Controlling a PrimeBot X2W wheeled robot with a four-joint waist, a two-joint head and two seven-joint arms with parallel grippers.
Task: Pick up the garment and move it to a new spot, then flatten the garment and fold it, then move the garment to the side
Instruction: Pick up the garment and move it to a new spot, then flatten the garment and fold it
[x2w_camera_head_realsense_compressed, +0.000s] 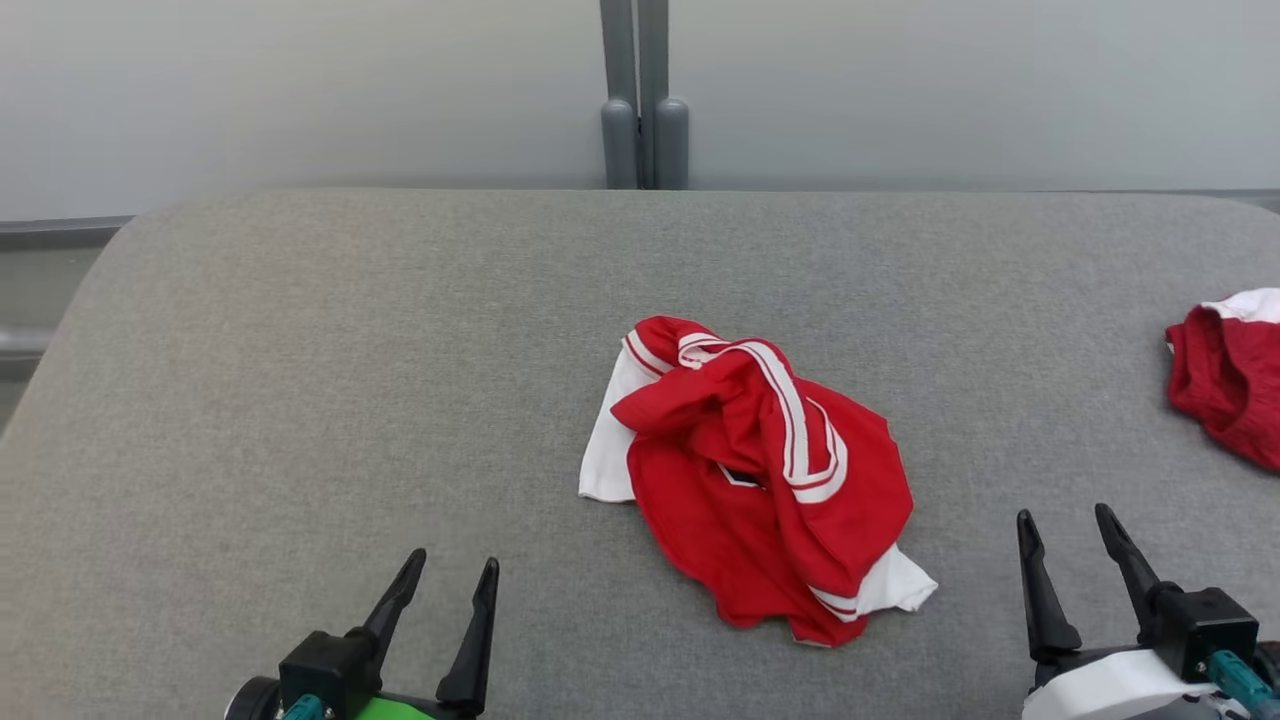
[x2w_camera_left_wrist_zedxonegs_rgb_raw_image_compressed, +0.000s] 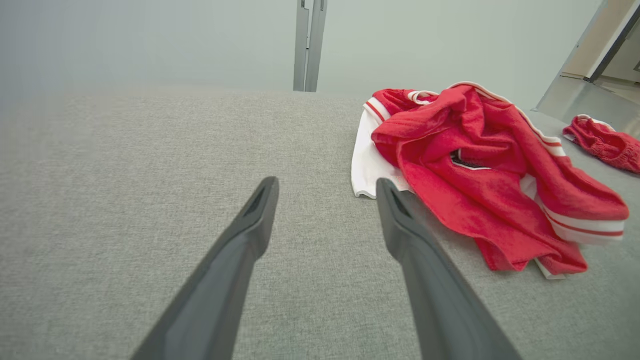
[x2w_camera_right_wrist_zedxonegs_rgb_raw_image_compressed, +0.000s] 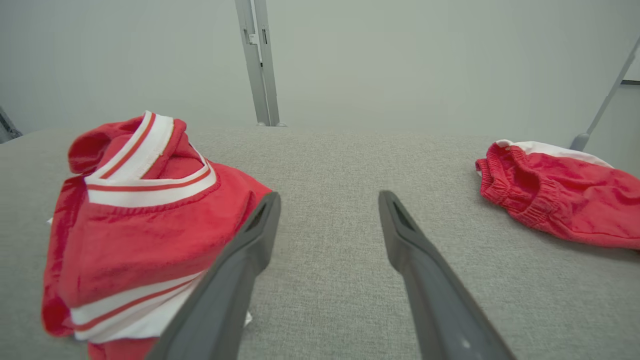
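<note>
Red-and-white jersey (x2w_camera_head_realsense_compressed: 765, 470), crumpled mid-desk (x2w_camera_head_realsense_compressed: 300, 400); left hand (x2w_camera_head_realsense_compressed: 452, 560) and right hand (x2w_camera_head_realsense_compressed: 1064, 514) near, fingers apart, empty; risk: bunched layers invite a partial pinch, or confusion with red shorts (x2w_camera_head_realsense_compressed: 1230, 380) at right.

Red shorts (x2w_camera_right_wrist_zedxonegs_rgb_raw_image_compressed: 550, 200), perhaps with a white lining, lie crumpled on the grey pad (x2w_camera_head_realsense_compressed: 300, 400) right of the right fingers (x2w_camera_right_wrist_zedxonegs_rgb_raw_image_compressed: 430, 280); a grey post (x2w_camera_head_realsense_compressed: 645, 130) stands beyond them.

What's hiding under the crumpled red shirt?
White cloth pokes out from beneath the red shirt, lying on the grey table. Anything else under it is covered.
</note>
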